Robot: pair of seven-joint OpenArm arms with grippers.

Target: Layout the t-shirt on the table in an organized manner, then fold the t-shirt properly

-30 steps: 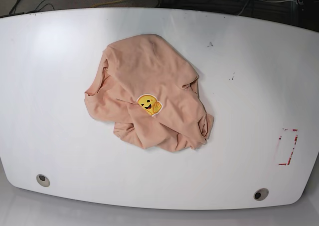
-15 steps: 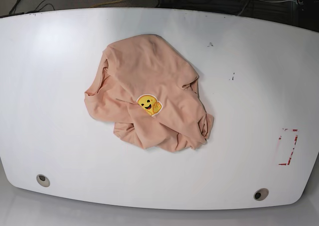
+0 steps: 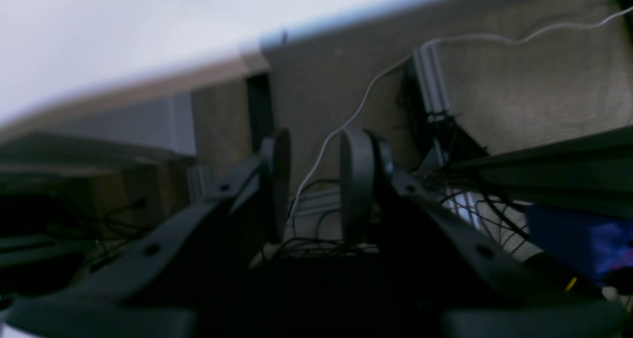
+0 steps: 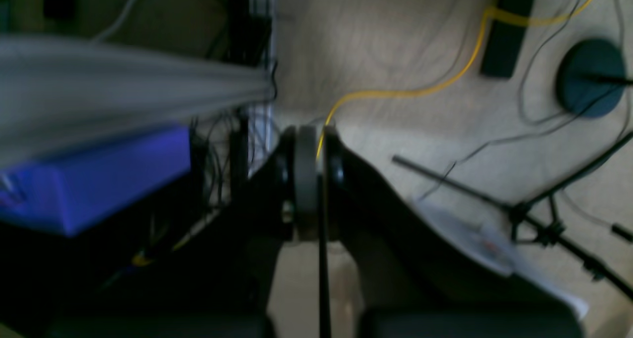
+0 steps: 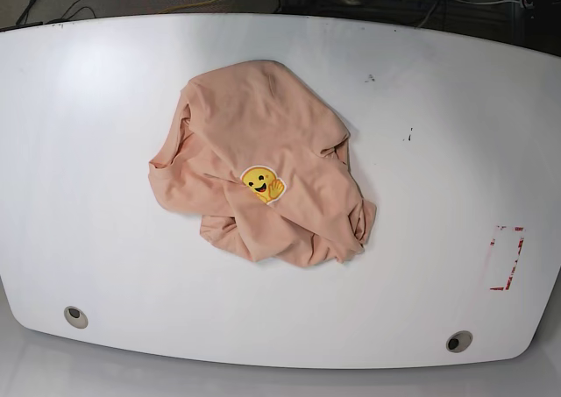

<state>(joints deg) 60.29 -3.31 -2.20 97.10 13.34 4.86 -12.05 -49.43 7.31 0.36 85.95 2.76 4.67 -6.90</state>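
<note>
Shirt (image 5: 267,182) lying crumpled, just one, on one table (image 5: 88,152); left claw (image 3: 315,187) sitting slightly apart, right claw (image 4: 311,179) pressing together, both gripping nothing.

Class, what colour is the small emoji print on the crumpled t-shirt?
Yellow, a smiling face on the peach-pink t-shirt; the emoji print shows best in the base view.

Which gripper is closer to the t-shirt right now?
Cannot tell: neither reaches the t-shirt or shows in the base view. Left gripper hangs beyond the table edge; right gripper is over the floor by a yellow cable.
</note>
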